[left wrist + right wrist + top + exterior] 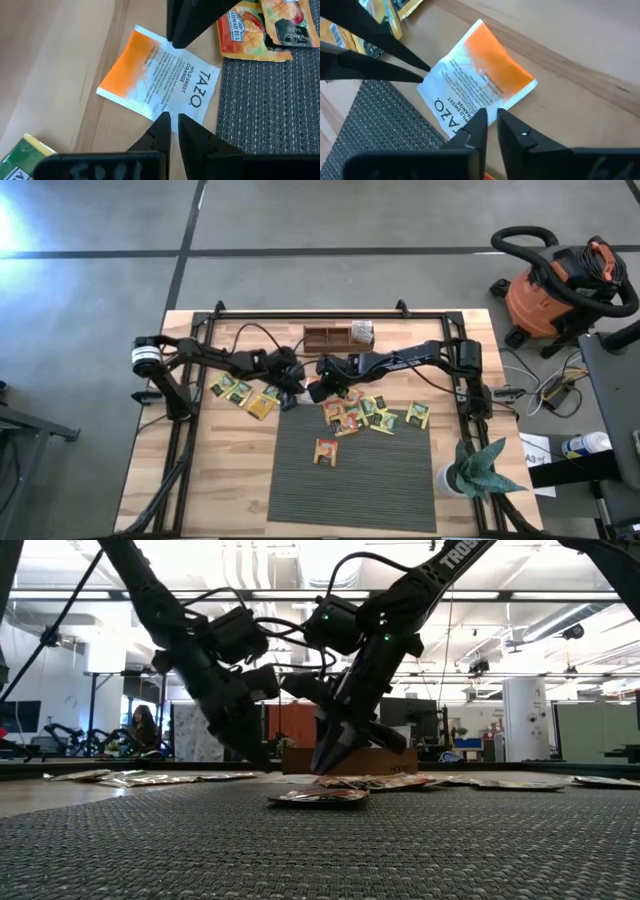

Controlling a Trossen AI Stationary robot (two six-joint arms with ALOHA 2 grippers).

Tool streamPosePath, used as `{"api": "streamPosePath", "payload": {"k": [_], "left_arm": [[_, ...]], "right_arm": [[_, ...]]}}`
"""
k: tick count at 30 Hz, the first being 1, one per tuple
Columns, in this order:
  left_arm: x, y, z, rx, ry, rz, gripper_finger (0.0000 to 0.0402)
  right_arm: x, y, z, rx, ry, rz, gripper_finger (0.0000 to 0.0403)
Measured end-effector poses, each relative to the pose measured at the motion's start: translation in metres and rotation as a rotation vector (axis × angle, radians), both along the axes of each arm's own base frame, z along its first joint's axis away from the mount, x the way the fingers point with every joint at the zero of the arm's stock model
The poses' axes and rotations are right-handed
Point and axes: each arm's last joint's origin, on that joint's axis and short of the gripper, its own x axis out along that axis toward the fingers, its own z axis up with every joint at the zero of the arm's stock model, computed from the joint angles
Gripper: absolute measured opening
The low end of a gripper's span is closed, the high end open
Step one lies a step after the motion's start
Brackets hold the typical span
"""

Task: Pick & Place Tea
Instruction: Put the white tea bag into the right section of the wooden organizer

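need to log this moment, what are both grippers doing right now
Left gripper: nearly shut, just above the white-and-orange sachet's white edge.
Right gripper: nearly shut, just above the same sachet's opposite edge.

The white-and-orange sachet [160, 80] reads "TAZO WILD SWEET ORANGE"; an orange sachet [243, 30] reads "AHMAD TEA".

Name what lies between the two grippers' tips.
The white-and-orange Tazo sachet, flat on bare wood: the left gripper at one edge, the right gripper opposite. Both wrist views show it.
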Motion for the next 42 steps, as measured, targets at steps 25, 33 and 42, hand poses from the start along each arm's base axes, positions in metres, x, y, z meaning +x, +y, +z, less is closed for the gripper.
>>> {"api": "streamPosePath", "payload": {"k": [25, 33, 42], "left_arm": [[0.003, 0.001, -0.023, -0.029, -0.047, 0.031, 0.003], [0.002, 0.0, -0.02, -0.031, -0.054, 0.037, 0.003], [-0.009, -0.002, 0.01, 0.001, -0.086, 0.057, 0.003]], "right_arm": [[-0.004, -0.006, -0.016, 0.124, -0.064, -0.091, 0.0162], [-0.005, -0.007, -0.017, 0.079, -0.058, -0.093, 0.0073], [-0.006, -0.011, -0.012, -0.033, -0.057, -0.105, 0.0009]]}}
